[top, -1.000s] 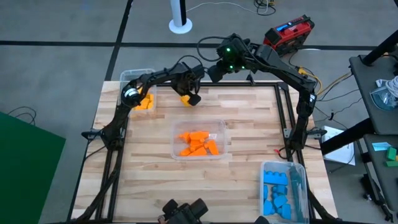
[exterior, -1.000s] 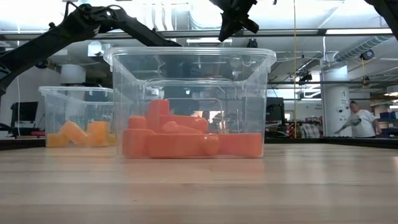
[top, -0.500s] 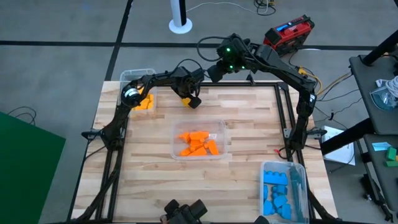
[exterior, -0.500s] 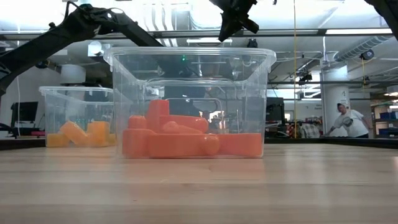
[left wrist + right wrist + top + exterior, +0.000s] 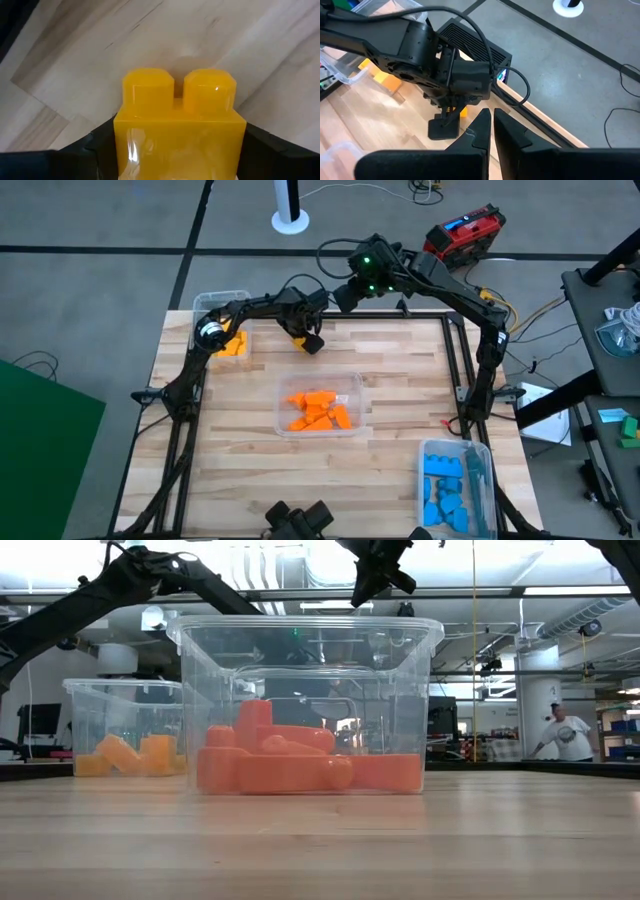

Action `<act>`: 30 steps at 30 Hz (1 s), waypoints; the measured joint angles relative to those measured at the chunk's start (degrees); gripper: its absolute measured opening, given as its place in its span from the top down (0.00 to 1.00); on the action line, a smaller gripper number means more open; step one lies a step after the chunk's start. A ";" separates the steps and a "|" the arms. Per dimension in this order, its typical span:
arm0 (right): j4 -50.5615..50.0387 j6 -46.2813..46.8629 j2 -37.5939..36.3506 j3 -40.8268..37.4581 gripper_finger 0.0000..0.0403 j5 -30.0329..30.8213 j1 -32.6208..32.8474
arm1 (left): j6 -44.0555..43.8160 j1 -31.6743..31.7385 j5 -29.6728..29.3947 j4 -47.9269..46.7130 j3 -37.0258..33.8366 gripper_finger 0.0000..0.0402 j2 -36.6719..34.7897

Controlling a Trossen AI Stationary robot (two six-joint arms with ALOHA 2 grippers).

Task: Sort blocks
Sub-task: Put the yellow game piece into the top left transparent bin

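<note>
While my left gripper (image 5: 308, 340) hovers over the table (image 5: 400, 380) just above centre in the overhead frame, its fingers clamp a yellow block (image 5: 179, 125), studs facing the bare wood. My right gripper (image 5: 491, 131), upper centre, hangs with fingers pressed together, holding nothing. Orange blocks (image 5: 318, 410) fill the middle bin (image 5: 357, 385), yellow blocks (image 5: 234, 345) the upper-left bin (image 5: 222, 298), blue blocks (image 5: 445, 485) the lower-right bin (image 5: 482, 450).

clear bins (image 5: 352, 385), wooden table (image 5: 400, 370), red case (image 5: 464, 232)
</note>
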 joint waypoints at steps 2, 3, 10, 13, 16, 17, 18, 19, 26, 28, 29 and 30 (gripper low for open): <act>-0.12 -0.34 0.00 0.00 0.97 0.00 0.00 | 0.52 -0.03 0.28 -1.81 1.18 0.34 -0.37; -0.12 -0.53 0.00 0.00 0.97 0.00 0.00 | 0.96 -0.04 0.28 -3.02 2.06 0.34 -0.75; -0.14 -1.60 0.00 0.00 0.97 0.02 0.02 | 2.43 -0.07 -0.07 -11.97 13.99 0.32 -2.99; -0.02 -1.84 0.00 -0.12 0.97 0.14 0.00 | 2.45 -0.11 -1.75 -18.16 22.70 0.32 -3.70; 0.00 -2.39 0.00 -0.52 0.97 0.15 -0.05 | 2.83 0.05 -6.13 -23.57 29.25 0.32 -4.91; -0.05 -2.48 0.00 -0.63 0.97 0.15 -0.11 | 2.85 0.44 -6.13 -23.49 27.94 0.32 -6.89; -0.05 -2.52 0.00 -0.77 0.97 0.15 -0.11 | 2.82 1.03 -5.38 -23.60 25.79 0.32 -8.82; -0.04 -2.54 0.00 -0.92 0.97 0.11 -0.13 | 2.35 1.68 -4.87 -24.23 23.40 0.32 -10.90; -0.06 -2.76 0.00 -1.25 0.97 0.00 -0.11 | -4.73 6.35 -7.11 -22.59 2.32 0.31 -26.98; -0.04 -3.21 0.00 -1.33 0.97 -0.01 -0.11 | -6.97 7.93 -6.93 -20.91 -3.81 0.31 -31.61; -0.01 -3.36 0.00 -1.33 0.97 -0.02 -0.11 | -7.82 8.62 -6.83 -20.38 -6.51 0.31 -33.58; 0.03 -3.58 0.00 -1.33 0.97 -0.02 -0.11 | -8.63 9.32 -6.82 -19.75 -9.09 0.31 -35.55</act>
